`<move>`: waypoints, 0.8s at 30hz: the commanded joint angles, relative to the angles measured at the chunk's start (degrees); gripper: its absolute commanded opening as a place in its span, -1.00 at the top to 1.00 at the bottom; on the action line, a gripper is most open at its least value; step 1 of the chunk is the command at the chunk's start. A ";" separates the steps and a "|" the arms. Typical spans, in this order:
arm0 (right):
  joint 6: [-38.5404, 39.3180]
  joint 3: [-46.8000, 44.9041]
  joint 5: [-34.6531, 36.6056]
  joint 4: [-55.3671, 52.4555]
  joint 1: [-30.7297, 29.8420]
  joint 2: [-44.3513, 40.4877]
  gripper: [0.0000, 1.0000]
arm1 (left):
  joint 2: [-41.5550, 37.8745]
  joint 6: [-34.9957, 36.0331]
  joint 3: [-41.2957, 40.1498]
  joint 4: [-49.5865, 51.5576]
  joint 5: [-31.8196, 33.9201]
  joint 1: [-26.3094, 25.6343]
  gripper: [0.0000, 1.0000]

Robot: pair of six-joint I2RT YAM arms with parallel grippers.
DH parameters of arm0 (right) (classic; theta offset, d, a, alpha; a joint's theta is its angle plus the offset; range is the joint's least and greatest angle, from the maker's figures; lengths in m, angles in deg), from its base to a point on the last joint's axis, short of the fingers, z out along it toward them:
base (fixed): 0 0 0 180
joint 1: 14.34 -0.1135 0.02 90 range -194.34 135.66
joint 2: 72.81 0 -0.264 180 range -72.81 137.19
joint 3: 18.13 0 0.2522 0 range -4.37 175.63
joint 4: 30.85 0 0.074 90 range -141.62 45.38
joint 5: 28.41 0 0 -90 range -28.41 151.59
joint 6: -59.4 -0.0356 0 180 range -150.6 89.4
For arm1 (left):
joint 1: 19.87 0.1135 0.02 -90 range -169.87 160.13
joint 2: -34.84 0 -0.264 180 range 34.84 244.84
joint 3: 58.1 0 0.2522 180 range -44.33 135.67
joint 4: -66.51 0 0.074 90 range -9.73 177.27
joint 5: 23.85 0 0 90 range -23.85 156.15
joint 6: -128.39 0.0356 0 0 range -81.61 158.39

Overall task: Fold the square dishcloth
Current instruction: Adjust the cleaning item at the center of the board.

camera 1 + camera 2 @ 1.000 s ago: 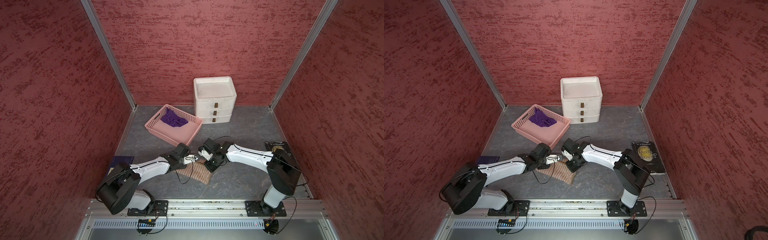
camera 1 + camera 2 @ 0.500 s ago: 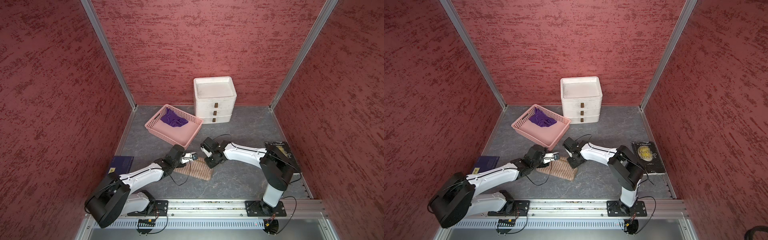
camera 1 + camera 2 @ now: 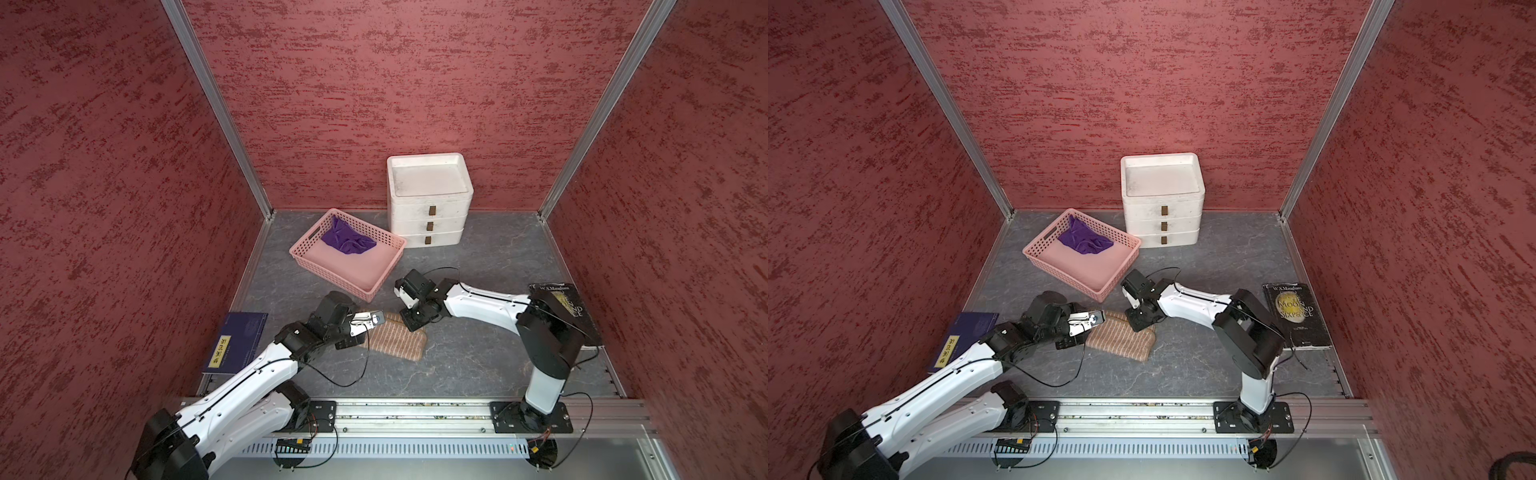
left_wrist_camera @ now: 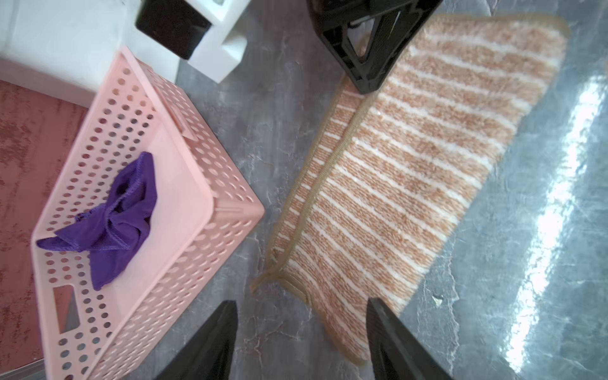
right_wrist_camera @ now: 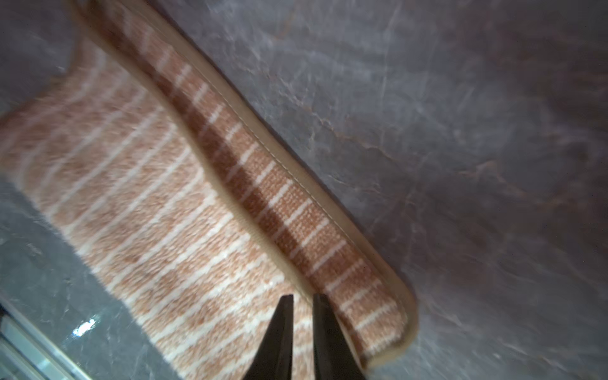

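Left fingers (image 4: 210, 345) splayed and empty, right fingers (image 5: 279, 335) standing nearly together at the hem of one striped dishcloth (image 3: 399, 343), doubled on the table (image 3: 478, 365), one end hidden under the left wrist (image 3: 332, 320); one blue book (image 3: 237, 343), one black book (image 3: 573, 303) partly behind the right arm (image 3: 482, 305).

One striped dishcloth (image 3: 397, 340) is lying near the single pink basket (image 3: 332, 274), on the side facing the robot's bases. One purple cloth (image 3: 347, 241) is sitting inside that basket. One white drawer unit (image 3: 428, 199) is standing just beside the basket, toward the back wall, and is showing three drawers. Two books are lying well apart from the basket on opposite sides of it: one blue book (image 3: 237, 343) and one black book (image 3: 1296, 313). Two robot arms are reaching in near the basket, the left arm (image 3: 249, 382) and the right arm (image 3: 486, 307).
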 commanded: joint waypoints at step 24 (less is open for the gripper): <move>-32.82 -34.10 -1.12 3.86 -8.94 -28.33 1.00 | 35.42 -0.26 9.97 -20.95 5.44 -7.44 -0.25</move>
